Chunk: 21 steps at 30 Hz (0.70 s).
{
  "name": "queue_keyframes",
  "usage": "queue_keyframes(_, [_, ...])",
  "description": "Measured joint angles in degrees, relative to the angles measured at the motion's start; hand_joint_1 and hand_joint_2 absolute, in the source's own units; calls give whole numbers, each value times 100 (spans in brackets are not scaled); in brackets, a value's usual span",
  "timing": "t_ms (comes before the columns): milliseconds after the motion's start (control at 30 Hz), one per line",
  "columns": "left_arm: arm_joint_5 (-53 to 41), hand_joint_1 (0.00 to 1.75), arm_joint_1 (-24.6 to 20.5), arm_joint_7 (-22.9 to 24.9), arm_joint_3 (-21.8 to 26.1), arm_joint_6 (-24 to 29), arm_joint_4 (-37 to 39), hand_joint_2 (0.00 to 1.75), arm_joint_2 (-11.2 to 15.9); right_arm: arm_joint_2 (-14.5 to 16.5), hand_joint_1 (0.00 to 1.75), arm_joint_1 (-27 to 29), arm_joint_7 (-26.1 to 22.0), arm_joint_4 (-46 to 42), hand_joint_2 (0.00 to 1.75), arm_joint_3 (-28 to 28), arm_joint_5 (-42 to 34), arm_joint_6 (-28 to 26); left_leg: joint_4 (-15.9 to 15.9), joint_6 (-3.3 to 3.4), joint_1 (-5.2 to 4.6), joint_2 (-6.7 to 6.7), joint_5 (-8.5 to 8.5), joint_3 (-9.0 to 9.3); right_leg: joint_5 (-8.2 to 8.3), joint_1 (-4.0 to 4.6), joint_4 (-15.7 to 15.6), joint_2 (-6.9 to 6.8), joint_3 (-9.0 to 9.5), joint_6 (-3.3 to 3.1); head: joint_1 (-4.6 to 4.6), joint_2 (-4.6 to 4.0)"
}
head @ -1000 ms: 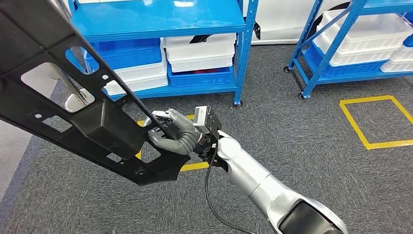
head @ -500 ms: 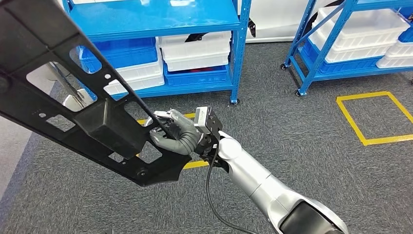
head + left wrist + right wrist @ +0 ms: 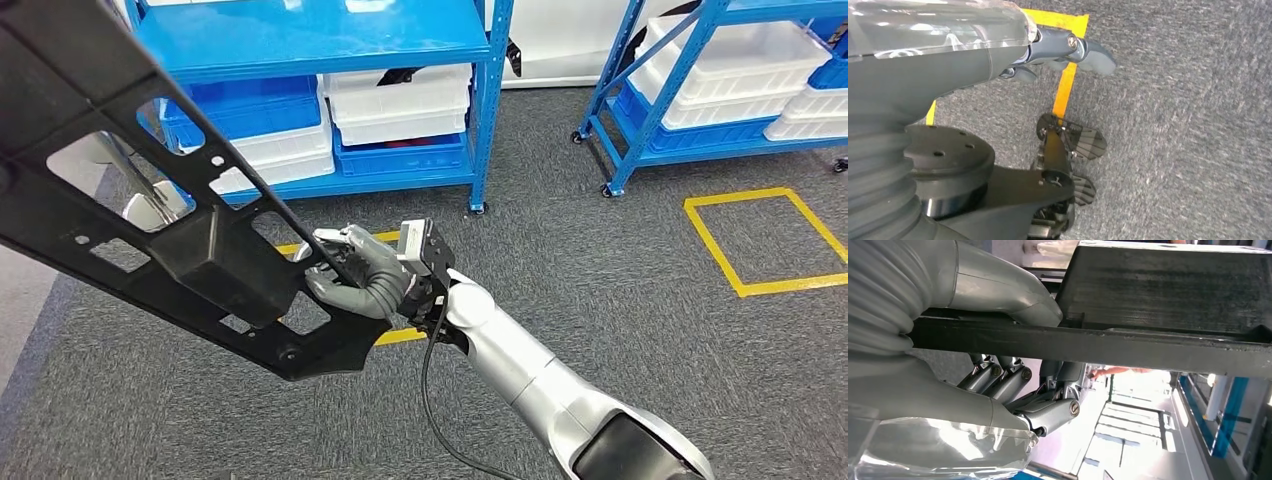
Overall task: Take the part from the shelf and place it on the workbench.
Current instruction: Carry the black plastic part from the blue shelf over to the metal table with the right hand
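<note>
White and blue bins (image 3: 400,105) are stacked on the blue shelf (image 3: 310,40); their contents cannot be made out. Grey carpet (image 3: 620,300) is marked with yellow tape. The black part (image 3: 200,260) is gripped by the right hand (image 3: 355,272), held above the floor. The left hand (image 3: 1068,50) is seen empty, seemingly curled.

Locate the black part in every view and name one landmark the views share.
Head view: black part runs from upper left to centre, gripped by the right hand.
Left wrist view: not in it.
Right wrist view: part's bar crosses the middle.
Shared landmark: the right hand.
</note>
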Motion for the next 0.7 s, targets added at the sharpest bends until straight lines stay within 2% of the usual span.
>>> queue_keyframes(67, [-8,0,-9,-3,-4,0,0,175,-3,-3,175,-15,-3,-3,175,-1,2,-1,-117,55,36,23,77,39,-206,9,281,-11,-125,47,2,0])
queue_keyframes(133, [-15,0,-18,-4,-10,0,0,175,-4,-14,175,-10,-6,-1,175,-1,4,-2,-131,77,32,37,97,22,-562,-5,967,-21,-440,76,1,0])
queue_keyframes(167, [-16,0,-19,-3,-14,0,0,175,-5,-24,175,8,-7,1,175,-1,7,-3,-121,77,31,40,97,9,-678,-10,1290,-25,-590,91,1,-1])
queue_keyframes(200, [-16,0,-17,-3,-18,0,0,175,-5,-37,175,29,-6,2,175,-1,9,-3,-108,75,31,42,95,-2,-699,-17,1458,-27,-666,104,1,-1])
queue_keyframes(233, [-15,0,-13,-4,-21,0,0,175,-7,-49,175,44,-6,2,175,-1,13,-4,-91,70,31,43,90,-9,-611,-26,1406,-32,-630,112,1,-1])
queue_keyframes(300, [-14,0,-8,-8,-26,0,0,175,-14,-65,175,49,-5,-5,175,-1,17,-4,-32,38,34,44,59,-18,-263,-45,732,-66,-279,112,1,0])
queue_keyframes(367, [-14,0,-16,-16,-29,0,0,175,-20,-73,175,43,-5,-17,175,-1,21,-3,55,-20,10,46,16,-53,-73,-38,132,-102,20,70,1,0])
queue_keyframes(400, [-14,0,-21,-20,-30,-1,0,175,-19,-78,175,43,-4,-24,175,-1,23,-2,81,-48,-1,50,2,-71,-69,-27,23,-105,65,38,1,0])
queue_keyframes(467, [-14,0,-30,-21,-33,-3,0,175,-18,-86,175,38,1,-32,175,-1,26,-2,85,-95,-6,61,-2,-83,-68,-18,21,-76,50,-31,-1,0])
queue_keyframes(533, [-14,0,-38,-20,-36,-4,0,175,-18,-83,175,20,9,-37,175,-1,27,-3,193,-148,7,62,-96,-125,-49,-36,1,-63,48,-94,-1,0])
queue_keyframes(600, [-14,0,-42,-20,-38,-4,0,175,-18,-67,175,0,11,-43,175,-1,27,-4,694,-203,22,53,-402,-337,-39,-49,-10,-58,50,-139,0,0])
queue_keyframes(667, [-7,0,-35,-20,-38,-4,0,175,-18,-58,175,3,15,-43,175,1,28,-3,1457,-233,32,52,-736,-676,-39,-40,-8,-48,46,-156,-1,0])
queue_keyframes(700, [-2,0,-28,-20,-38,-4,0,175,-18,-58,175,12,17,-42,175,1,28,-2,1690,-235,35,50,-785,-787,-39,-35,-6,-38,45,-158,-1,0])
